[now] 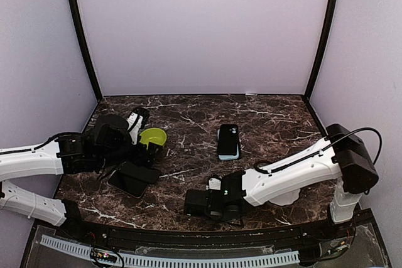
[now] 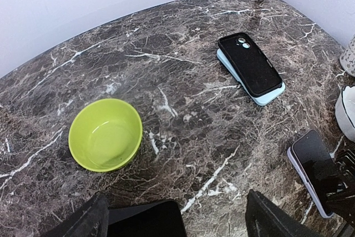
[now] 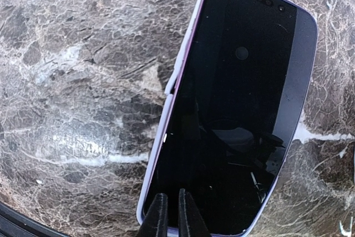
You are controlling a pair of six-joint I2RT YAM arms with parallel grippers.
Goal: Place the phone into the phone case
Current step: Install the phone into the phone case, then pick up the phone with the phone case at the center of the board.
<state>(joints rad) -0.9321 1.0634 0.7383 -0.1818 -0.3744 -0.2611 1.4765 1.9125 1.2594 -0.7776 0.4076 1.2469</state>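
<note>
1. The right gripper (image 3: 172, 195) is pinched almost closed on the near end of the phone (image 3: 238, 98), which lies screen-up by the table's (image 1: 276, 117) front edge. Whether it's gripping, I can't tell.
2. The left gripper (image 2: 176, 215) gapes wide near the left edge.
3. The black phone case (image 2: 249, 65) lies mid-table.

The left arm (image 1: 31, 160) and right arm (image 1: 295, 171) have smooth white shells, bulky black joint housings and thin black cables (image 1: 361, 129). The 2 fingers (image 3: 159, 217) are black.

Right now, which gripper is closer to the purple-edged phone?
Right. The right gripper is at the bottom end of the phone; the left gripper is apart from it, near the green bowl.
</note>
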